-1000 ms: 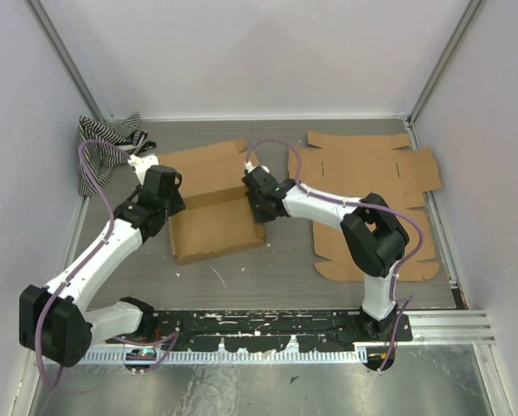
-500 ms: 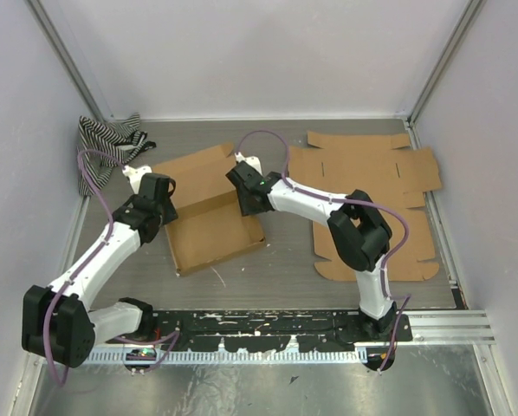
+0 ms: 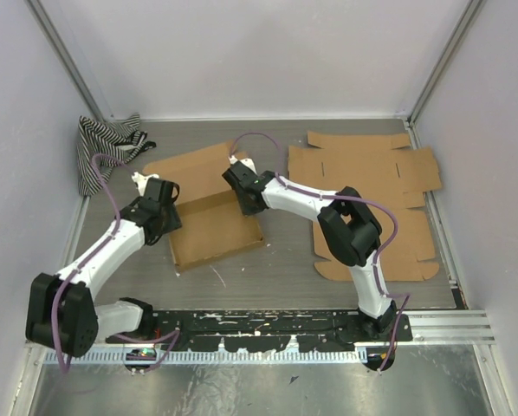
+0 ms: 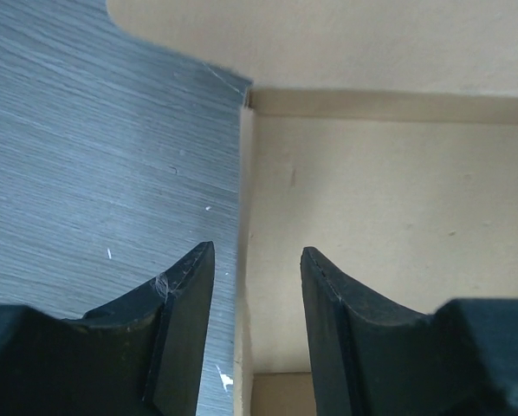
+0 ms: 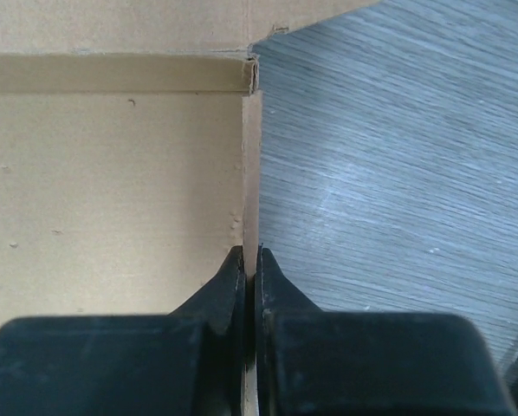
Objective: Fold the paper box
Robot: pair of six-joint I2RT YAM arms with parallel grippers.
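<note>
A striped cloth [image 3: 110, 139] lies bunched in the far left corner of the grey desk [image 3: 276, 269]. The left arm [image 3: 112, 247] reaches from its base up toward the box [image 3: 211, 227], which sits left of centre on the desk. The box is an open tray of brown card with low walls raised, and a broad flap [image 3: 194, 165] lies flat at its far side.

The left jaws stand about half open astride the box's left wall [image 4: 244, 217]. One finger [image 4: 185, 329] hangs outside over the desk and the other inside over the box floor. There is a gap on each side of the wall, so nothing is gripped.

At the box's far right corner the right jaws are pinched narrow on the right wall [image 5: 251, 173]. Only a pale sliver of card shows between the two black fingers. The box floor lies to their left in the wrist view and bare desk to their right.

The right arm [image 3: 302, 201] stretches leftward from its base to that corner. Beyond it, at the right of the desk, a flat unfolded sheet [image 3: 372, 173] of the same brown card lies apart from the box.
</note>
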